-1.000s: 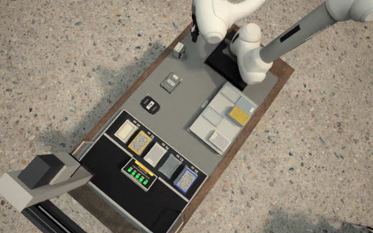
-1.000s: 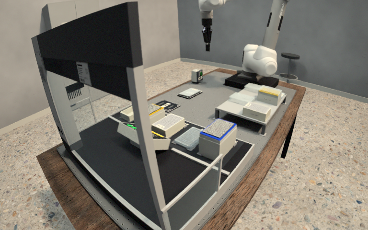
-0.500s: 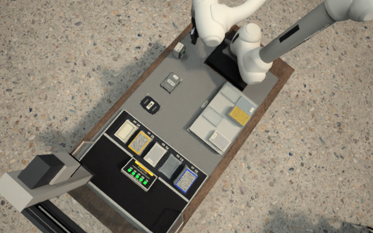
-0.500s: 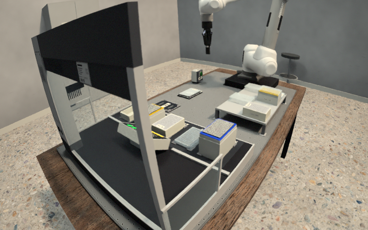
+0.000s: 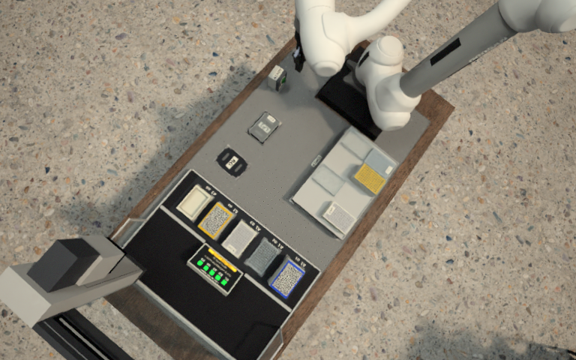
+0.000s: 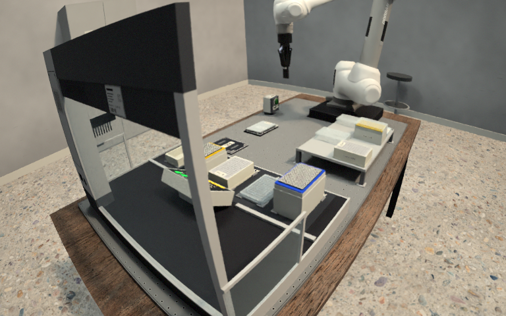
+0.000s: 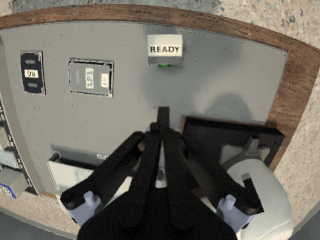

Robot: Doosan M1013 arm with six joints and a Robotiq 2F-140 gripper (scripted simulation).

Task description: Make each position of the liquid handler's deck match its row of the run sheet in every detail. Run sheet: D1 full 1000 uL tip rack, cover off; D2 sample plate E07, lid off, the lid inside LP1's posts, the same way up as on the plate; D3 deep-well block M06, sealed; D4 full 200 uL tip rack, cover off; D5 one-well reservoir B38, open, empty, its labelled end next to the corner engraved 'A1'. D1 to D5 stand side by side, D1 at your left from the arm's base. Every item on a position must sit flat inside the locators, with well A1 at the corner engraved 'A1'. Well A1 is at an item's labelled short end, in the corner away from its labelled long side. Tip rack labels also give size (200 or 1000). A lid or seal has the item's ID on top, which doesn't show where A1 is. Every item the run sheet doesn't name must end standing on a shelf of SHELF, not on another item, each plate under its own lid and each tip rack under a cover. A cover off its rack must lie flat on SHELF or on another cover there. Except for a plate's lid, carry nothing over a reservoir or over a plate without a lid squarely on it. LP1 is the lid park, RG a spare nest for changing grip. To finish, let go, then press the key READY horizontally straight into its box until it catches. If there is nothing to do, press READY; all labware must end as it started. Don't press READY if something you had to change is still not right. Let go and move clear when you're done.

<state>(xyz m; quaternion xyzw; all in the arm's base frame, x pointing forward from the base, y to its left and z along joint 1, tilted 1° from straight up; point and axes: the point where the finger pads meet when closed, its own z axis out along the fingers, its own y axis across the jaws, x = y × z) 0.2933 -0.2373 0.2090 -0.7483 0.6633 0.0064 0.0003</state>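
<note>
My gripper (image 6: 285, 63) is shut and empty, pointing down high above the far end of the table, close to the READY key box (image 6: 271, 103). In the wrist view the fingertips (image 7: 163, 116) sit below the READY key (image 7: 164, 48). On the deck stand the blue-rimmed tip rack (image 5: 286, 277), a clear plate (image 5: 262, 256), a white sealed block (image 5: 240, 238), a yellow-rimmed tip rack (image 5: 215, 219) and a cream reservoir (image 5: 194, 202). A lid (image 5: 264, 127) lies in the lid park. The RG nest (image 5: 229, 159) is empty.
SHELF (image 5: 346, 184) stands at the right with a yellow-topped tip rack (image 5: 370, 178), a white block (image 5: 338, 217) and flat covers. The arm's base (image 6: 344, 109) is beside it. The handler's tall frame (image 6: 122, 74) and its panel with green lights (image 5: 214, 269) stand at the near end.
</note>
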